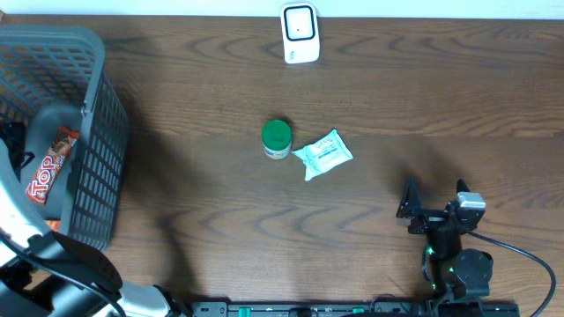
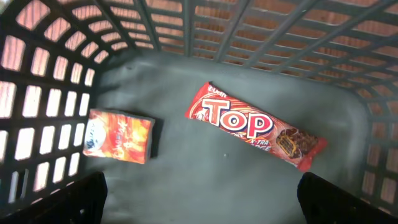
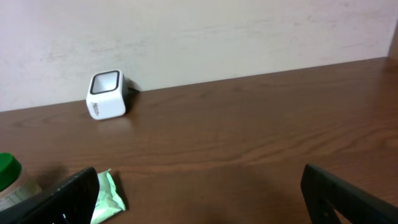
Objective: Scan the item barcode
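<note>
**Item 1. Left gripper.** Jaws spread to their widest, nothing between them. It hangs inside the grey plastic basket, facing down at the basket floor.

**Item 2. Top chocolate bar.** Red wrapper, lying flat on the basket floor just below and ahead of the left gripper, a little toward the finger at the right of the wrist view. Its long axis runs diagonally across the line between the two fingers, from far-left to near-right in that view. Judged to be the item to scan. No barcode shows on the upturned face.

**Item 3. Small orange packet.** Flat on the same floor, ahead of the finger at the left of the wrist view, apart from the bar.

**Item 4. Right gripper.** Jaws fully apart, empty, low over the wooden table, well apart from the basket.

**Item 5. Wipes packet and green-lidded jar.** Side by side ahead of the right gripper and to its left.

**Item 6. White barcode scanner.** At the table's far edge, beyond both grippers.

**Note.** The left arm is much the nearer to the bar; a wrist turn looks needed so the fingers close across its narrow width.
</note>
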Motion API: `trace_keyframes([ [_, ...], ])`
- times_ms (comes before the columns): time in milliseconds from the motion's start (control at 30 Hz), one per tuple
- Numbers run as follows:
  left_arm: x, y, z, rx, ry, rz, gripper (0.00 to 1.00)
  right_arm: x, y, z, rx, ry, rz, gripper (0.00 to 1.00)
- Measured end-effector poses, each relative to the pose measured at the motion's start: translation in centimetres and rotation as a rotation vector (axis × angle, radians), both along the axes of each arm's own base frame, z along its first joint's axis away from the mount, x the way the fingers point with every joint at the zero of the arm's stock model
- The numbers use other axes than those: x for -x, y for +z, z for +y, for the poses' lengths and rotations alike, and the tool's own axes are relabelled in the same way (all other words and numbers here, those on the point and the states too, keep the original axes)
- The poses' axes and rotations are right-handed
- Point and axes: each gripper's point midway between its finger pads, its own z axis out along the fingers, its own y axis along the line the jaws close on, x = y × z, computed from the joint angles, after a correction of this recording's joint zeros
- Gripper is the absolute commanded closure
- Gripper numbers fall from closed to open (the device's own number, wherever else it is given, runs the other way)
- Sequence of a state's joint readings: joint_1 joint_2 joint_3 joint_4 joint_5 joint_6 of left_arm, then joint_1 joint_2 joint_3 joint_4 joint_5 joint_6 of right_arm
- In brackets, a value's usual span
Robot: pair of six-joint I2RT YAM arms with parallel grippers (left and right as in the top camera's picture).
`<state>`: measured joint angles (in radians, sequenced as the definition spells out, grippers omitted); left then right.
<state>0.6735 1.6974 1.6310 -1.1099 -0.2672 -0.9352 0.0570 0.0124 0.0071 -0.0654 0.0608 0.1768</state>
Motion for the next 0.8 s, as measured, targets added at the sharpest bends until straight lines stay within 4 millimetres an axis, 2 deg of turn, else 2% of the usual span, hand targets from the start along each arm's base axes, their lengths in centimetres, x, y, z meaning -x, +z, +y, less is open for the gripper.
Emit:
trace_keyframes([
  [400, -0.3, -2.9, 0.1, 0.056, 0.219, -0.031, 0.02, 0.0, 0.0, 0.0, 0.000, 0.000, 0.000, 0.01],
  [567, -1.1, -3.8, 0.4, 0.056, 0.284, -0.066, 0.02, 0.0, 0.0, 0.0, 0.000, 0.000, 0.000, 0.01],
  [800, -2.5, -7.0, 1.0, 0.076, 0.304, -0.047, 0.02, 0.0, 0.0, 0.0, 0.000, 0.000, 0.000, 0.01],
])
